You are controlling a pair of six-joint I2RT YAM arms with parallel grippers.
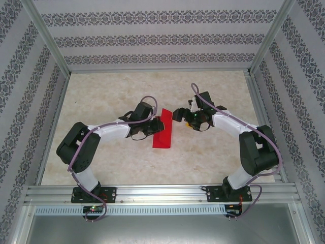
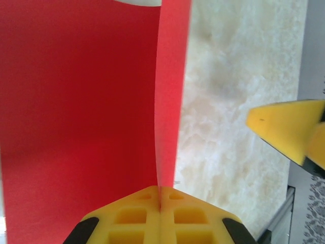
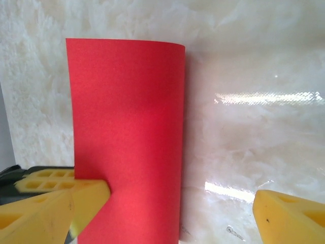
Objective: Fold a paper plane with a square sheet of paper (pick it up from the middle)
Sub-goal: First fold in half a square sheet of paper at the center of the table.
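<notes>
Left wrist view, nearest things first — at the bottom edge the left gripper [image 2: 160, 203] has its yellow jaws pressed together on the square sheet of paper [image 2: 76, 112]. From that pinch a thin, slightly bowed red layer rises to the top of the frame, beside a broad red face filling the left half. We judge the pinch is there to carry the sheet's edge over into a fold. Past it, at the right edge, a yellow fingertip [image 2: 284, 124] of the other arm hangs over the marbled table [image 2: 228, 76].

From the right wrist, the right gripper [image 3: 163, 203] stands spread wide and holds nothing, a finger in each lower corner. The red sheet fills centre-left, close against the lower-left finger, though we cannot tell if they touch. We read that wide stance as readiness to take or press the free side.

From above, the sheet shows mid-frame as a narrow rectangle — doubled over, we think — with both grippers flanking its upper end.
</notes>
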